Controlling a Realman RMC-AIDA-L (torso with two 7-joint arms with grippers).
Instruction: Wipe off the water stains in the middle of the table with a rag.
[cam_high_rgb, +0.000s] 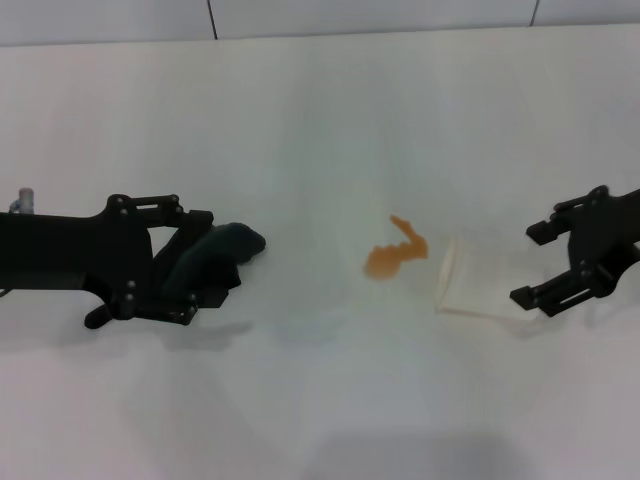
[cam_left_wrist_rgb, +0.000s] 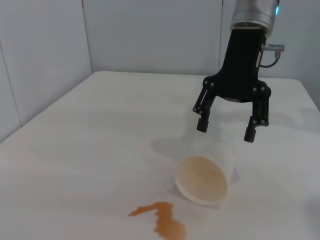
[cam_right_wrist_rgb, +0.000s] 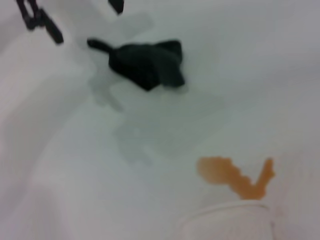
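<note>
1. Table (cam_high_rgb: 320, 100): plain white surface; it carries everything below.

2. Water stains (cam_high_rgb: 394, 254): a small orange-amber puddle with a thin crooked tail, near the table's middle, just beside the mouth of the cup. Nothing covers them, so you have a clear line in from the left.

3. Rag (cam_high_rgb: 215, 257): a dark wad lying on the table to the left of the stains, well apart from them. It sits below the fingers of the left gripper (cam_high_rgb: 205, 262), placed there for pickup. The right wrist view shows those fingers parted above the cloth and clear of it, so you should count this pincer as spread, not yet clamped.

4. Cup (cam_high_rgb: 472, 283): translucent, tipped on its side, mouth facing the stains. Probably the source of the spill.

5. Right gripper (cam_high_rgb: 538, 265): on the right, hovering just behind the cup's base, fingers spread wide and holding nothing. It seems set to steady or remove the cup; you need not move it for wiping.
</note>
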